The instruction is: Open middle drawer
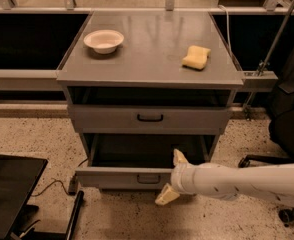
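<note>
Smooth white shell, slight sheen, on the two-finger gripper point(172, 177), set against the wide grey metal middle drawer point(112, 176); matt cream fingers point(179, 157) spread apart. Matt, evenly smooth drawer front. Just left of the gripper, small black loop handle point(148, 179), dull. Well above, flat grey metal cabinet top point(147, 54), softly reflective. Up-left, round white glossy bowl point(103, 40); up-right, yellow porous sponge point(196, 57). Below, rough speckled floor point(32, 136).
</note>
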`<state>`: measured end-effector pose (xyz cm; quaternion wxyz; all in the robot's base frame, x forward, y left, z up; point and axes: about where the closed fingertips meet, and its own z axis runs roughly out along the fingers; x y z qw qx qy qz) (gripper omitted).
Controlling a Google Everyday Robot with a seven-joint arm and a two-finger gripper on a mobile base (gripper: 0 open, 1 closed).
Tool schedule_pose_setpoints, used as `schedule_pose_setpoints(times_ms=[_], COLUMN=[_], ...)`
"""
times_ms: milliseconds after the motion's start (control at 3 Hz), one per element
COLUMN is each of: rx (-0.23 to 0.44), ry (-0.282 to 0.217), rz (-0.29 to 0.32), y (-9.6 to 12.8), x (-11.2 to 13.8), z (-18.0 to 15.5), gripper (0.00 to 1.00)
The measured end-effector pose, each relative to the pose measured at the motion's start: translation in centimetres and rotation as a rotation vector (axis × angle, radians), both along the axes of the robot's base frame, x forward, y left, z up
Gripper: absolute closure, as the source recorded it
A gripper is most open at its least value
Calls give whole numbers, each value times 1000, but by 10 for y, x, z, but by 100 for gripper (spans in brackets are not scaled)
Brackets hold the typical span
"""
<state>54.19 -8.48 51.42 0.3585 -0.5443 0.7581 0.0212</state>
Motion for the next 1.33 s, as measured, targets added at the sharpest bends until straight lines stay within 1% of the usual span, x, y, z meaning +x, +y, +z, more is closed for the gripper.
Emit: schedule_pose_setpoints(times_ms=[333, 667, 1000, 1333], rx=[17, 64, 97, 107], ry=[2, 27, 41, 53], rz=[-53, -115, -170, -176], y=[-13, -30, -51, -51], x=[15, 22, 26, 24], z=[-19, -46, -65, -71], gripper=[0, 0, 0, 0])
